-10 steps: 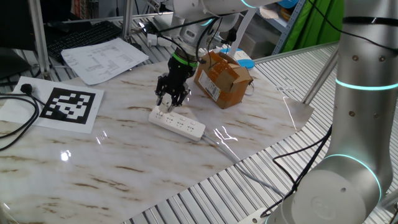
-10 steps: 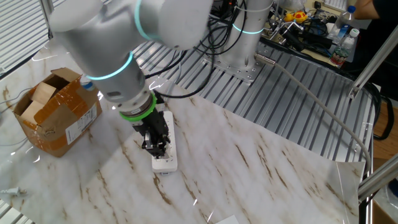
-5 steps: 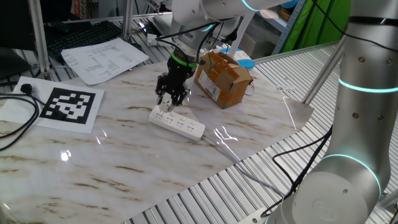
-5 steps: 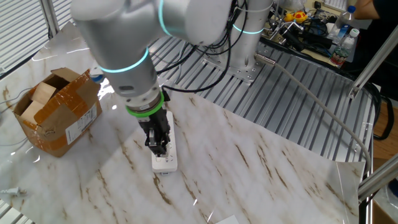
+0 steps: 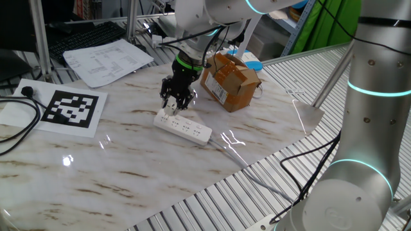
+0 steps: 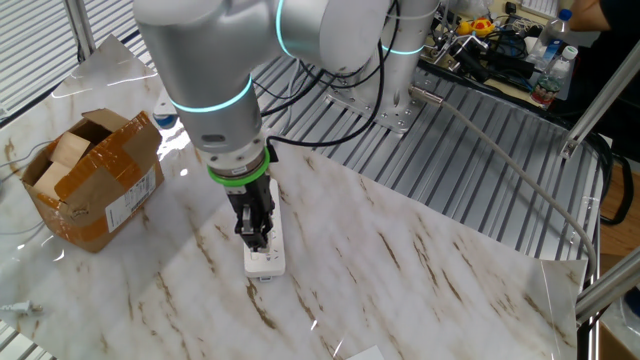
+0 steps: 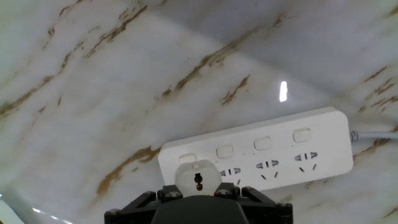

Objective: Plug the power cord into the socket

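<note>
Arm leaned more upright since earlier frame; gripper [image 6: 255, 240] unmoved over power strip [image 5: 183, 126].
Hand view shows the fingers clamped on the white plug [image 7: 198, 179].

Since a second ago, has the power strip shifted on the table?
No. The power strip lies at the same spot beside the cardboard box.

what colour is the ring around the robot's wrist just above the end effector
Bright green ring, above the black end effector; it shows best in the other fixed view.
</note>
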Action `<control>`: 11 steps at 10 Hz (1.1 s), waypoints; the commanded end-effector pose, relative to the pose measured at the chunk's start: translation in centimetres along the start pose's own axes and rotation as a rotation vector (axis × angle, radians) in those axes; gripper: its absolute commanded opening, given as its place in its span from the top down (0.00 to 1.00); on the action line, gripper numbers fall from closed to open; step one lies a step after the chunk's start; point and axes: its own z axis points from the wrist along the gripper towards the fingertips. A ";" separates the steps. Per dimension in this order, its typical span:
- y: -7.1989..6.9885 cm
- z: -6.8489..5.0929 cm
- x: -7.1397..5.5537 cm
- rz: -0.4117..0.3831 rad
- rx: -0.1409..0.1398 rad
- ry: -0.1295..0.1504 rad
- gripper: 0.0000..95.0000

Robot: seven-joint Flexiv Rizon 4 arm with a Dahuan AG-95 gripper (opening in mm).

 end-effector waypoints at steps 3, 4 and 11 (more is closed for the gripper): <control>0.0 0.1 0.1 0.001 -0.007 -0.013 1.00; 0.0 0.1 0.1 0.001 -0.009 -0.017 1.00; 0.0 0.5 0.2 0.000 -0.014 -0.040 1.00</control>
